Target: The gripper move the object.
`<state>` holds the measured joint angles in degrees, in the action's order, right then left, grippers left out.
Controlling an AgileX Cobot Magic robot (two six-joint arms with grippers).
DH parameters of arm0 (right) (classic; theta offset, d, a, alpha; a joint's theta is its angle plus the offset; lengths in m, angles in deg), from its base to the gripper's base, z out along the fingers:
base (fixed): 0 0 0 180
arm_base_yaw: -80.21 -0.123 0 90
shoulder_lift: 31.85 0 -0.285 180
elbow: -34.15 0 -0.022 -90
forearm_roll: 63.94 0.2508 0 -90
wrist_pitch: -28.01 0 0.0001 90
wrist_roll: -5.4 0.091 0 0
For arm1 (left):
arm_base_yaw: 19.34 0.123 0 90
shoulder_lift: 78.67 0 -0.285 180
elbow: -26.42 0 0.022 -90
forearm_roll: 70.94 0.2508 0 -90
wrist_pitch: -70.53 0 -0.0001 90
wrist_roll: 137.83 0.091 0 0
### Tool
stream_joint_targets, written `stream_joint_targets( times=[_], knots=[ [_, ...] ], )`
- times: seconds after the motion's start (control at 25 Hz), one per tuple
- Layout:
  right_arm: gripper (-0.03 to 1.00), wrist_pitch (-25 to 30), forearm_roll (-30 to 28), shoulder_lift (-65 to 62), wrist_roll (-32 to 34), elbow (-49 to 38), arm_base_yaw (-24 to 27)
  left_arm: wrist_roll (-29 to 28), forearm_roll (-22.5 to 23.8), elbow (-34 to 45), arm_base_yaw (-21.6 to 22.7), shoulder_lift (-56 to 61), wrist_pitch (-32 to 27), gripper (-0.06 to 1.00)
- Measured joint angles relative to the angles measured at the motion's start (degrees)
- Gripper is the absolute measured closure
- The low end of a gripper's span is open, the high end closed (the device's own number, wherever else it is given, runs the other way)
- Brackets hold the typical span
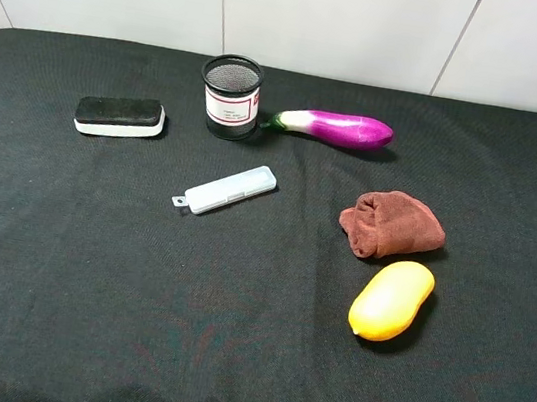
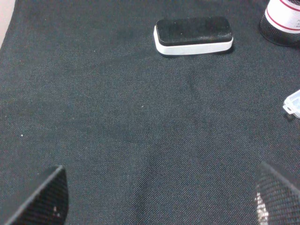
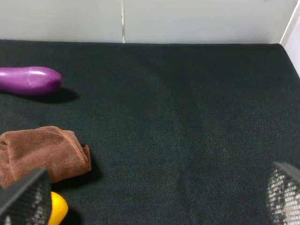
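The black wire-mesh pen cup (image 1: 230, 97) with a white, red-bordered label stands upright at the back of the black cloth, left of centre. Its lower edge shows in the left wrist view (image 2: 282, 22). My left gripper (image 2: 159, 199) is open and empty, its two fingertips wide apart over bare cloth near the front left, well short of the cup. My right gripper (image 3: 154, 199) is open and empty, its fingertips wide apart at the front right. In the high view only the arm corners show at the bottom edge.
A black-and-white eraser block (image 1: 119, 117) lies left of the cup. A purple eggplant (image 1: 340, 128) lies just right of it. A white plastic case (image 1: 227, 190) is mid-table. A brown cloth (image 1: 391, 224) and a yellow mango (image 1: 392, 299) lie at right.
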<state>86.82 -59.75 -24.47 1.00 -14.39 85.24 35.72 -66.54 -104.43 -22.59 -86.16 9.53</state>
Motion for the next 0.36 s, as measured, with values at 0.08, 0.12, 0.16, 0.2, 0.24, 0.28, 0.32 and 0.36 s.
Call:
stream_joint_targets(
  times=[0.08, 0.12, 0.16, 0.2, 0.24, 0.28, 0.32, 0.36],
  knots=[
    [0.27, 0.00, 0.00, 0.00, 0.00, 0.00, 0.00, 0.00, 0.00, 0.00, 0.00, 0.00, 0.00, 0.11],
    [0.27, 0.00, 0.05, 0.00, 0.00, 0.00, 0.00, 0.00, 0.00, 0.00, 0.00, 0.00, 0.00, 0.11],
    [0.27, 0.00, 0.05, 0.00, 0.00, 0.00, 0.00, 0.00, 0.00, 0.00, 0.00, 0.00, 0.00, 0.11],
    [0.27, 0.00, 0.05, 0.00, 0.00, 0.00, 0.00, 0.00, 0.00, 0.00, 0.00, 0.00, 0.00, 0.11],
    [0.27, 0.00, 0.05, 0.00, 0.00, 0.00, 0.00, 0.00, 0.00, 0.00, 0.00, 0.00, 0.00, 0.11],
    [0.27, 0.00, 0.05, 0.00, 0.00, 0.00, 0.00, 0.00, 0.00, 0.00, 0.00, 0.00, 0.00, 0.11],
    [0.27, 0.00, 0.05, 0.00, 0.00, 0.00, 0.00, 0.00, 0.00, 0.00, 0.00, 0.00, 0.00, 0.11],
    [0.27, 0.00, 0.05, 0.00, 0.00, 0.00, 0.00, 0.00, 0.00, 0.00, 0.00, 0.00, 0.00, 0.11]
  ],
)
